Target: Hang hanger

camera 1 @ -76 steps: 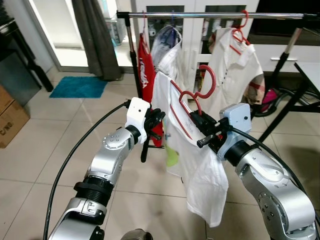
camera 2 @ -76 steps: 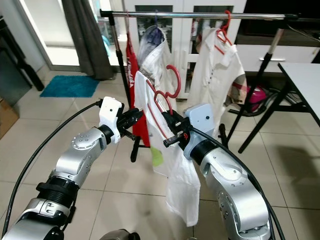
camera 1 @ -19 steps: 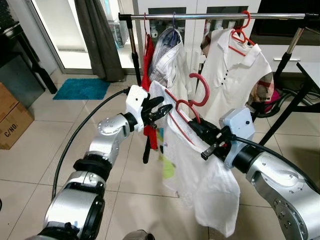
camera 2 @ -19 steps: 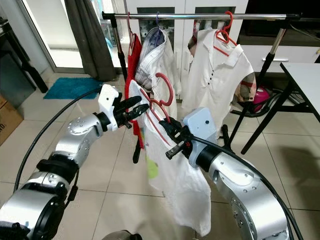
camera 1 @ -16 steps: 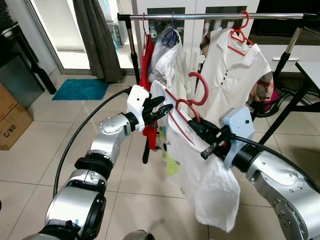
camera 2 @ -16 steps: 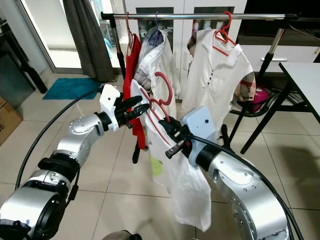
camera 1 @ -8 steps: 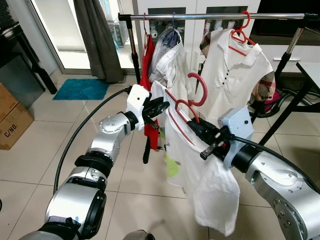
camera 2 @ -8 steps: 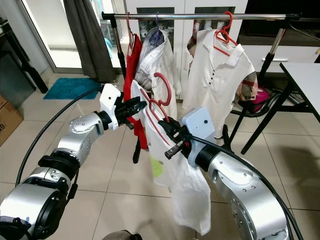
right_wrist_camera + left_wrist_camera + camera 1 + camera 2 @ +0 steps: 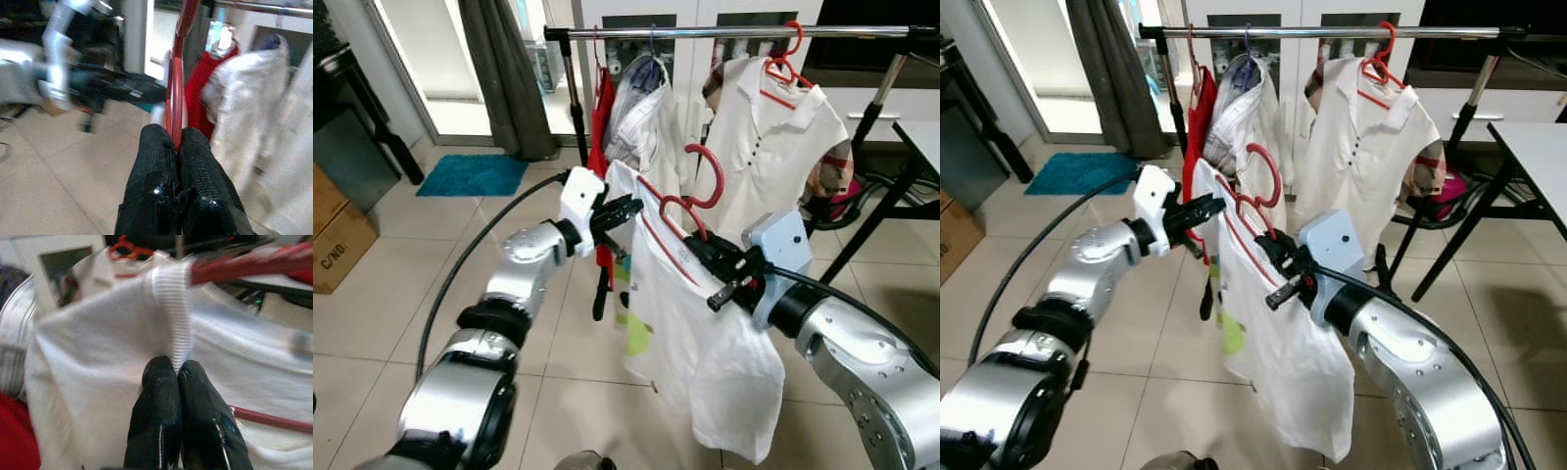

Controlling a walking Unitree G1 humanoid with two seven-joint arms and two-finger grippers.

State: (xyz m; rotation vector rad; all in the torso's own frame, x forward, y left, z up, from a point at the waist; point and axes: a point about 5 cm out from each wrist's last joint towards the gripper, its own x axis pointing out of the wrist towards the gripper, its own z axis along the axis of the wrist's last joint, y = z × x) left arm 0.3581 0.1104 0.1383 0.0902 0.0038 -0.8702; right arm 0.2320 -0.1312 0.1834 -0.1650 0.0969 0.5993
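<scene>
Closest to the robot is its right hand (image 9: 713, 266). Its two black fingers (image 9: 156, 161) are pressed together on the red hanger (image 9: 677, 211), pinching it just under the hook. The right hand probably holds it there so the hook stays free to go over the rail.

A white shirt (image 9: 700, 333) hangs on the red hanger and drops down below the right arm. The hanger is tilted, with its hook pointing up and away from the robot. It is up in the air in front of the robot, below the rail and not on it yet.

A bit farther, the left hand (image 9: 625, 208) reaches in from the other side. Its fingers (image 9: 161, 391) are pinched shut on the ribbed edge of the white shirt at the shoulder. That likely keeps the shirt from sliding off the hanger while it is lifted.

Behind them stands the clothes rail (image 9: 734, 31), a shiny bar up high. A red garment (image 9: 601, 127), a pale shirt (image 9: 641, 108) and a white polo shirt (image 9: 769, 147) on its own red hanger already hang there. There is a gap between the pale shirt and the polo, which looks like a good spot for the hook.

Far back on the floor lies a blue mat (image 9: 470, 172), next to a dark curtain (image 9: 504, 78).
</scene>
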